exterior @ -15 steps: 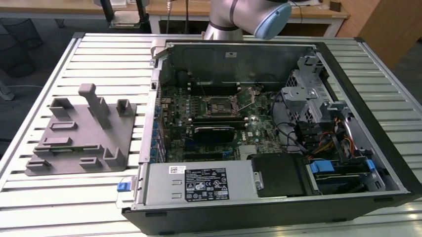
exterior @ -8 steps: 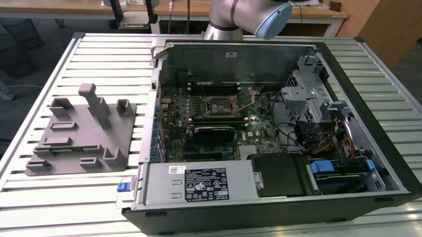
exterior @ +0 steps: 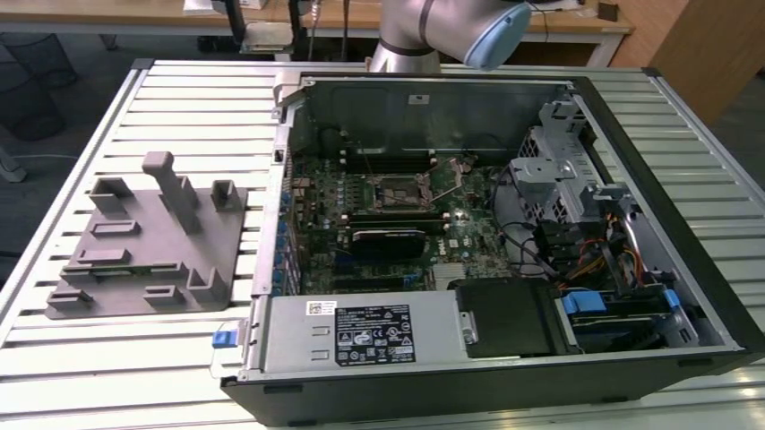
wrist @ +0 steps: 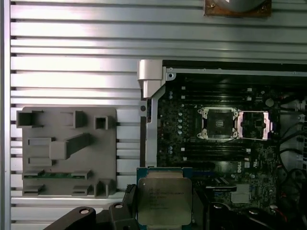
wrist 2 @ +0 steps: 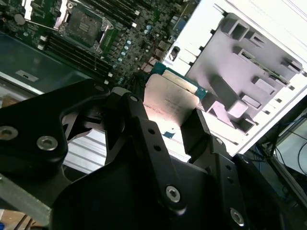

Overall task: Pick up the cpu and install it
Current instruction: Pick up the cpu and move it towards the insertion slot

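Finding: the hand [wrist 2: 165, 115] is pinching the cpu [wrist 2: 170, 103] by two opposite edges. The black fingers [wrist 2: 144, 139] sit on either side of it, and its pale metal top faces both wrist views. The cpu [wrist: 164, 201] is held in the air, well apart from the open socket [wrist: 218, 123] on the motherboard [exterior: 395, 224]. The load plate [wrist: 254, 125] is swung aside. The grey tray [exterior: 150, 242] lies on the bench [exterior: 179, 90] beside the computer case [exterior: 669, 134].

Risks, as judged:
- The edge grip has little bearing surface (the chip is thin), so a jolt could let the cpu twist or slip.
- If the cpu arrives tilted or rotated against the socket's keying, a corner would land first and the contact field could be bent.
- If the cpu is pressed down before it is seated flat, both the chip and the socket could be damaged.
- The raised load plate and the case wall stand close to the likely approach path. A low or off-line descent could strike them.
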`<state>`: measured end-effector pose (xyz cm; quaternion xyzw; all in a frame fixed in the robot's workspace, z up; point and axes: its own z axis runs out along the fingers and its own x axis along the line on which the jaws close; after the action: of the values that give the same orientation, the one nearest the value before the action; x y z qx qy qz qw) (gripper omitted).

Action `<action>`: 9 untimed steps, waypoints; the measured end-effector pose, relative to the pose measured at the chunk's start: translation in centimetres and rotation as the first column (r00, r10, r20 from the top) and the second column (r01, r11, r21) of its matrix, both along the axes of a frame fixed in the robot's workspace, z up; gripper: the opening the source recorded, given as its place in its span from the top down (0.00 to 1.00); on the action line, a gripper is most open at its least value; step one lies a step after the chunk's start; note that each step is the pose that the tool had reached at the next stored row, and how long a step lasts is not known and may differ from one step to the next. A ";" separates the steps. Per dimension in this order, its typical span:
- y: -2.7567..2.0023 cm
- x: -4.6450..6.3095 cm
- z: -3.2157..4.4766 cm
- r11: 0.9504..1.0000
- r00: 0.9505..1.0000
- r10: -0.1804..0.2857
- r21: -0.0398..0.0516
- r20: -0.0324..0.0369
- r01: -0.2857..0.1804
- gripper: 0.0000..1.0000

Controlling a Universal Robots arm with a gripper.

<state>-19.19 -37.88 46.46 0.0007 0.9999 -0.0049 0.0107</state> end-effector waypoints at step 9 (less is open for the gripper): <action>1.19 2.8 -0.29 1.000 1.000 0.000 0.000 0.000 0.000 0.46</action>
<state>-16.35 -36.68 46.17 0.0007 0.9999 -0.0049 0.0107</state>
